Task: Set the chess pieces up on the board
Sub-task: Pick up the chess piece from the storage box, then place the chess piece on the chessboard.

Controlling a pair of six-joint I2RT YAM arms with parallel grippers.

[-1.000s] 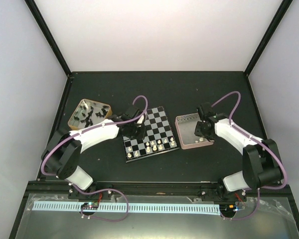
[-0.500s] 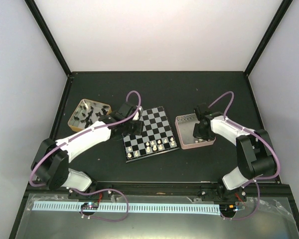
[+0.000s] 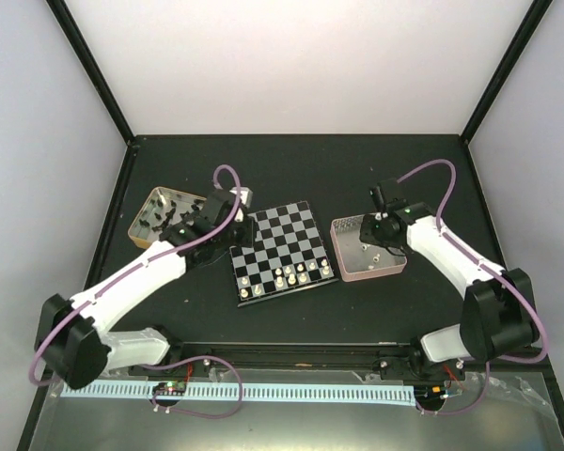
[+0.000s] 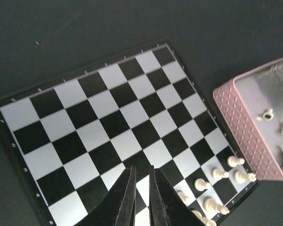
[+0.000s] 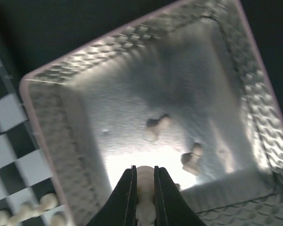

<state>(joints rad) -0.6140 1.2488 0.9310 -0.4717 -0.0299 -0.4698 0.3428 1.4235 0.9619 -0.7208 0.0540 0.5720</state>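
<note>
Your right gripper is pinched closed on a cream chess piece over the pink tray, with loose pieces lying just ahead of it. Your left gripper is closed and empty above the board, and white pieces stand to its right.

Cream-white chess pieces stand along the near edge of the board.

A fixed camera high overhead looks down on the whole bench, while two wrist cameras look steeply down from close — left over the board, right nearer over the pink tray — each catching both.
</note>
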